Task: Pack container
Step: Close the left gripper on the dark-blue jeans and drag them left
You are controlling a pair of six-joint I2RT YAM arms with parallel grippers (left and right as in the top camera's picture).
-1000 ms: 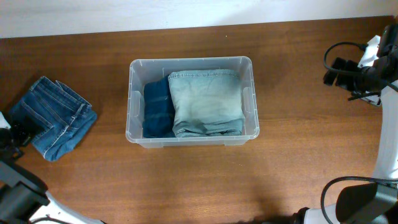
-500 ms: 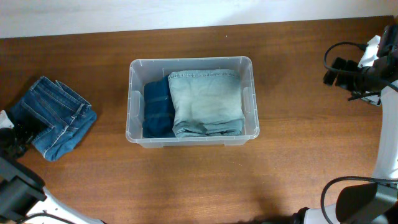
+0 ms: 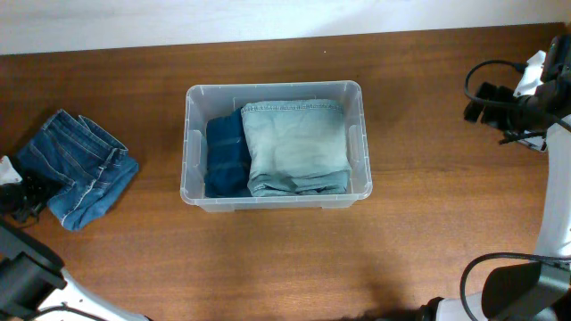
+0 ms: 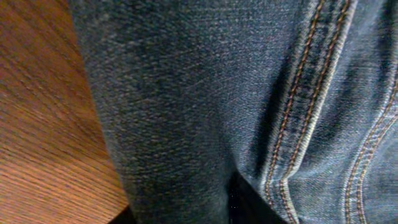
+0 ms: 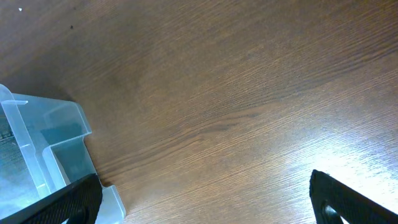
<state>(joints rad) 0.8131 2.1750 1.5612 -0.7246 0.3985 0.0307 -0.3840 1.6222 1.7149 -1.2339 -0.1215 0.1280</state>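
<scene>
The clear plastic container (image 3: 189, 134) stands mid-table and holds folded dark blue jeans (image 3: 227, 156) beside folded light blue jeans (image 3: 294, 143). A third pair, mid-blue jeans (image 3: 80, 174), lies folded on the table at the far left. My left gripper (image 3: 20, 198) is at that pile's left edge. In the left wrist view denim (image 4: 186, 93) fills the frame, and a thick fold of it sits pinched between the dark fingers of the left gripper (image 4: 180, 214). My right gripper (image 3: 486, 101) hovers open over bare wood at the far right, and its view catches a container corner (image 5: 37, 143).
The wooden table (image 3: 428, 205) runs on to the right of the container and in front of it. A white wall borders the far edge. Black cables loop near the right arm (image 3: 535, 107).
My left gripper has closed from wide open onto the left edge of the mid-blue jeans. The right arm and the container have not moved.
</scene>
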